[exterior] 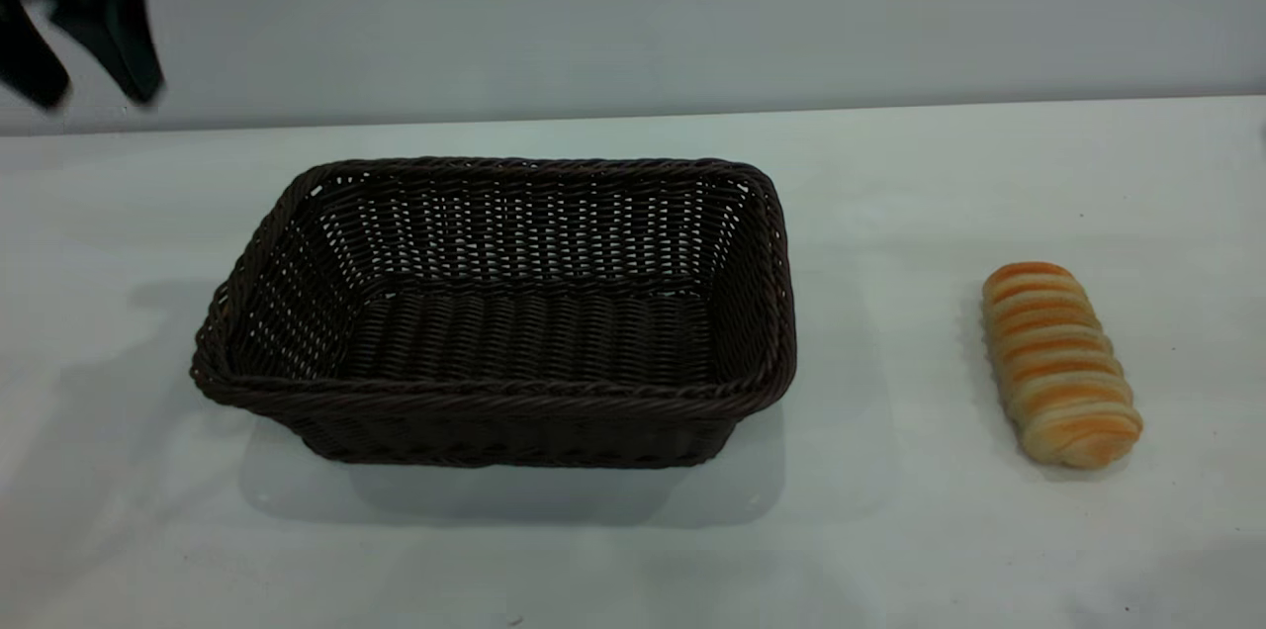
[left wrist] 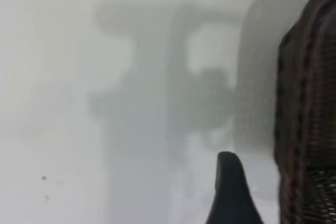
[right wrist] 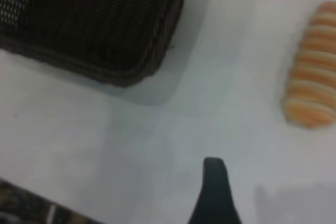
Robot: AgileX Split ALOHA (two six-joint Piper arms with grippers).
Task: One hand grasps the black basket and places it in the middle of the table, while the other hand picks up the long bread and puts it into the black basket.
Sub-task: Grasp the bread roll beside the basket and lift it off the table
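Observation:
The black basket (exterior: 495,313), dark woven wicker, stands empty on the white table (exterior: 890,530), a little left of centre. The long bread (exterior: 1058,362), golden-orange with cream stripes, lies on the table to the basket's right, apart from it. My left gripper (exterior: 94,97) hangs open and empty in the air at the far left, above and behind the basket's left end. Its wrist view shows one finger (left wrist: 231,192) beside the basket's rim (left wrist: 307,119). My right gripper (right wrist: 215,192) is out of the exterior view. Its wrist view shows it above bare table, between the basket (right wrist: 100,24) and the bread (right wrist: 312,72).
A plain grey wall (exterior: 692,6) runs behind the table's far edge. A few tiny dark specks mark the tabletop. The table's near edge shows in the right wrist view (right wrist: 31,203).

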